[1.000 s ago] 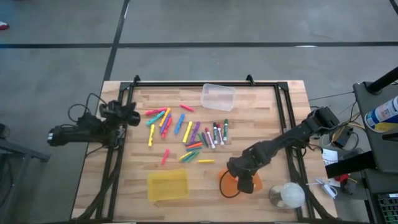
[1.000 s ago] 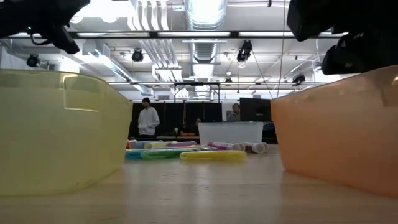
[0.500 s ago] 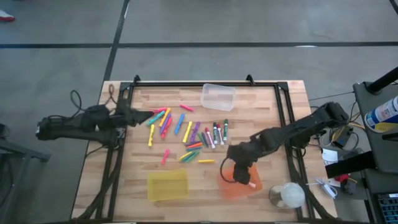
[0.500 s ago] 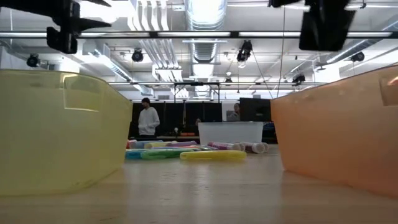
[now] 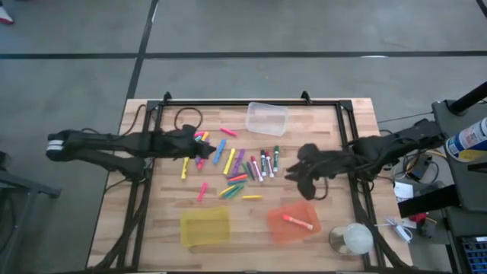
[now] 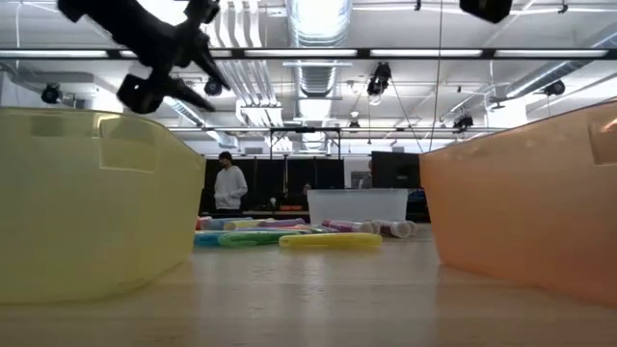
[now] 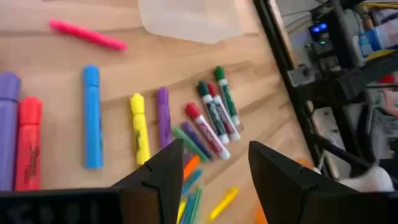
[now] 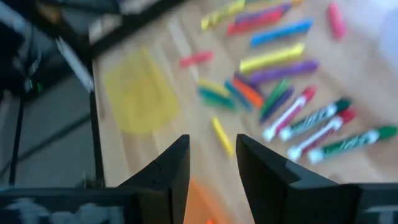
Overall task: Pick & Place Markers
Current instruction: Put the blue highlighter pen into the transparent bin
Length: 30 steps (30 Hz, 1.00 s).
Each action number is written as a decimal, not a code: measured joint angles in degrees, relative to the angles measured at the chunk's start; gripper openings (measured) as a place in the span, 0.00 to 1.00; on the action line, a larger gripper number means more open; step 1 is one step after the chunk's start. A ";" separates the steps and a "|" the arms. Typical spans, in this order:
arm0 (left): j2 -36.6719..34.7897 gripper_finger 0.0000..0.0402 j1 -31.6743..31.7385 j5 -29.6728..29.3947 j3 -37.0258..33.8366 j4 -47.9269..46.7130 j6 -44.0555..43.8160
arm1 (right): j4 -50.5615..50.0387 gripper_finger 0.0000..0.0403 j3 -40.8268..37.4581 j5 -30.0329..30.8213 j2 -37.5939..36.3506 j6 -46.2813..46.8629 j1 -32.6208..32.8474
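Markers [image 5: 232, 164] lie scattered flat on the wooden table [image 5: 342, 243], mid-table between the clear bin [image 5: 267, 118] at 12 o'clock and the two coloured bins at 6 o'clock; the white-barrelled ones [image 7: 214, 118] sit side by side at the 3 o'clock edge of the spread. One pink marker [image 5: 297, 222] lies inside the orange bin [image 5: 278, 228]; the yellow bin [image 5: 204, 227] shows none from above. Left gripper [image 5: 199, 144] is over the 9 o'clock end of the spread, fingers [image 7: 163, 171] spread apart with nothing between them. Right gripper [image 5: 293, 173] hangs above the table just past the white-barrelled group, between it and the orange bin, fingers [image 8: 171, 167] parted and empty. Judged step: each arm selecting its next marker. To do it well, pick an outlying pen with bare wood on both sides, turn the wrist so the fingers straddle the barrel across its width, and descend at mid-length. Tightly packed pens risk a double pick or a neighbour rolling away. Keeping the arms to separate ends of the spread should avoid a collision.
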 joint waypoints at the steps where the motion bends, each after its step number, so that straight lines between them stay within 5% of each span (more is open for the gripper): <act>1: 2.00 0.43 0.47 0.74 1.35 -0.10 0.47 | 0.59 0.30 0.00 1.31 -0.96 -0.20 0.00; 16: 27.53 0.43 6.53 2.13 18.41 -15.82 17.12 | 10.30 0.31 0.00 4.26 -9.85 -7.51 0.04; 30: 39.25 0.43 10.62 7.30 19.17 -18.18 19.62 | 12.35 0.30 0.00 4.19 -10.35 -11.44 0.04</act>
